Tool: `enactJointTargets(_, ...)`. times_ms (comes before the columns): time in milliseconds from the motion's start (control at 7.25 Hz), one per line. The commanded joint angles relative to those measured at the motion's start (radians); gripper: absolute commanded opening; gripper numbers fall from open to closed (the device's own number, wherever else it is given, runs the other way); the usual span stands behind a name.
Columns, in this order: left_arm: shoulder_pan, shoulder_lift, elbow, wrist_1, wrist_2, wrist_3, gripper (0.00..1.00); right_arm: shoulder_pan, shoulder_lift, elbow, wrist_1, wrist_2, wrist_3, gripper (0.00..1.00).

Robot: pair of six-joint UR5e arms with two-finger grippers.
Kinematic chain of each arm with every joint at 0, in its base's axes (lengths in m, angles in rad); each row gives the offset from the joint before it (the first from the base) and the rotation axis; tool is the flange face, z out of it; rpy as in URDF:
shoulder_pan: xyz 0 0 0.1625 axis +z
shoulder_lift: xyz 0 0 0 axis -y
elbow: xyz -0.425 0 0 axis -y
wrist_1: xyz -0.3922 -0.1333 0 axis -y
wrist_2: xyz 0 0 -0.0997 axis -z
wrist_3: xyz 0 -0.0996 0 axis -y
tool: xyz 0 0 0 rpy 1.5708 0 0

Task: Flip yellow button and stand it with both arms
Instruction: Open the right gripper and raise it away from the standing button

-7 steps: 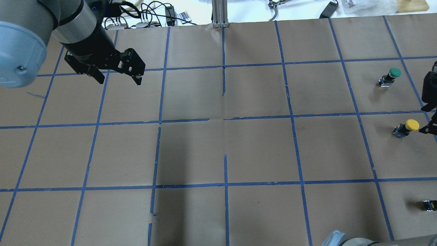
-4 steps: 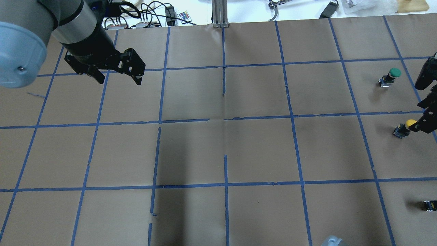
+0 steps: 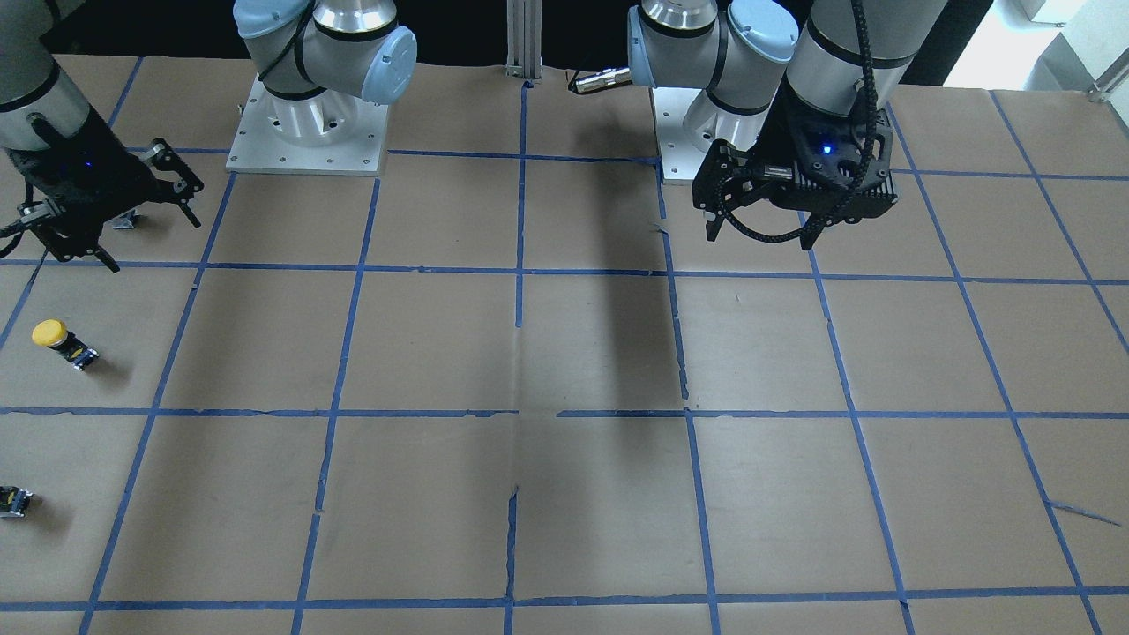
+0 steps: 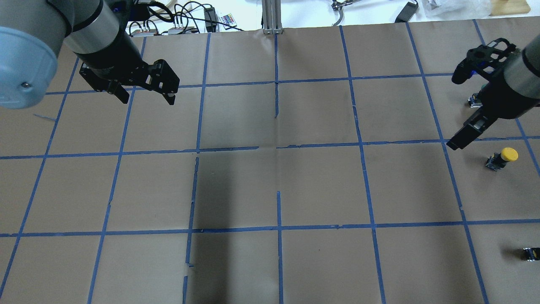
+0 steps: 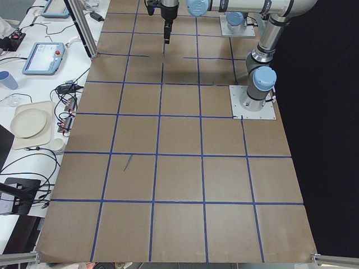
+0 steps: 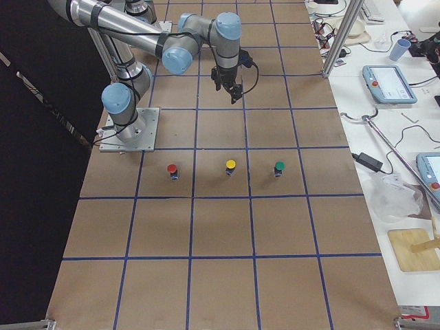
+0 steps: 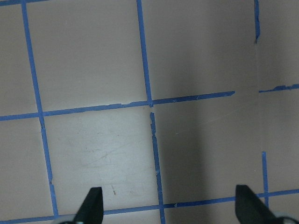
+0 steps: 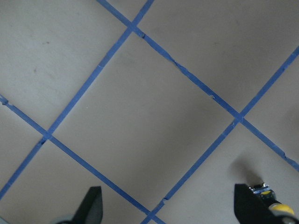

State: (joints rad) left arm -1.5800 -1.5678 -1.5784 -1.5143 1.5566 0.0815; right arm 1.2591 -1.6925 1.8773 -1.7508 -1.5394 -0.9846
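The yellow button (image 4: 503, 158) stands cap up on its black body near the table's right edge; it also shows in the front view (image 3: 60, 340), the right-side view (image 6: 230, 166) and the corner of the right wrist view (image 8: 274, 206). My right gripper (image 4: 454, 112) is open and empty. It hangs just beyond and to the left of the button, without touching it, and also shows in the front view (image 3: 152, 242). My left gripper (image 4: 147, 101) is open and empty over the far left of the table, and shows in the front view (image 3: 758, 240).
A green button (image 6: 279, 167) and a red button (image 6: 172, 169) flank the yellow one in a row. In the overhead view my right arm covers most of the green button (image 4: 474, 101). A small black base (image 4: 530, 253) sits at the right edge. Blue tape lines grid the brown paper.
My right gripper has swung in from the right edge, passed over the yellow button's cap and moved to the far side of it. The button and left arm have not moved.
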Motion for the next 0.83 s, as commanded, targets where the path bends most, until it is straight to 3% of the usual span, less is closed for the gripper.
enactJointTargets(0, 0.000, 0.000, 0.000, -0.001, 0.000, 0.001, 1.00, 0.132, 0.007, -0.131, 0.170, 0.002, 0.332, 1.00)
enactJointTargets(552, 0.000, 0.000, 0.000, 0.000, -0.001, 0.000, 1.00, 0.294, 0.020, -0.205, 0.191, -0.004, 1.072, 1.00)
enactJointTargets(690, 0.000, 0.000, 0.000, 0.000, 0.000, 0.000, 1.00, 0.286, 0.027, -0.196, 0.194, -0.014, 1.086, 1.00)
